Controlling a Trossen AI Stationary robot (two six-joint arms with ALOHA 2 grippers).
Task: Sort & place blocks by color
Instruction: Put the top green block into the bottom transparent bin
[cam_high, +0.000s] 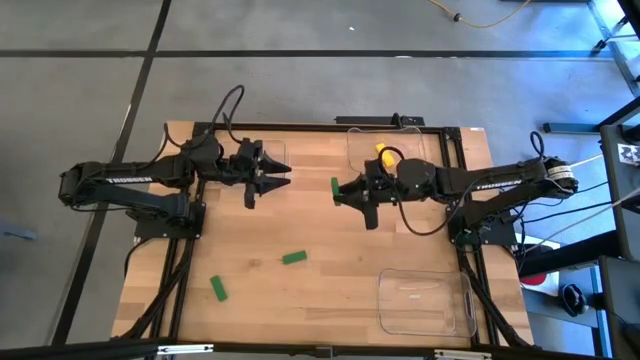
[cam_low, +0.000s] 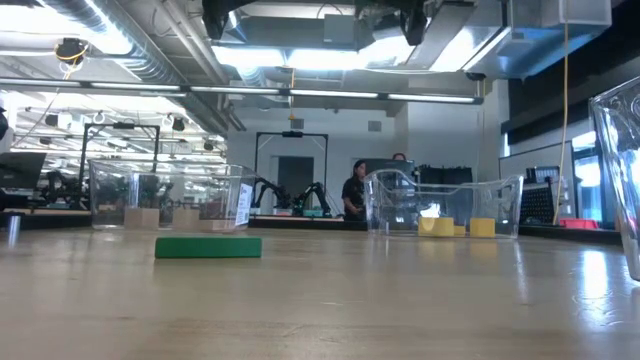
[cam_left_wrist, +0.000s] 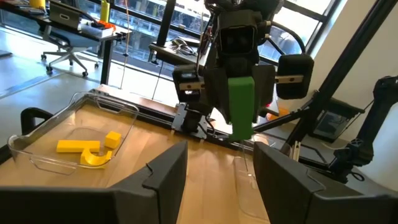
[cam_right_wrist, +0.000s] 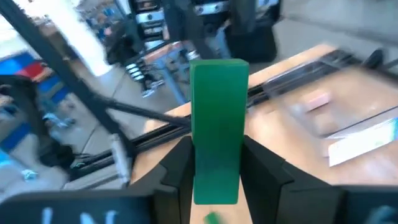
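**Carry the held green block to its tray**

High: right pincer (cam_high: 343, 191) grips green block (cam_high: 334, 186) mid-counter (cam_high: 300, 225); left pincer (cam_high: 275, 176) open, waits opposite.

Right wrist: block upright btwn fingers (cam_right_wrist: 174, 171); keep squeeze steady, move slow, release low w/ the greens.

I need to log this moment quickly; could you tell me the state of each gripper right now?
Left gripper: open, holding nothing, above the table.
Right gripper: closed on a green block, held in the air.

Two black jointed arms with white lettering, looping black cables, dark angular fingers.
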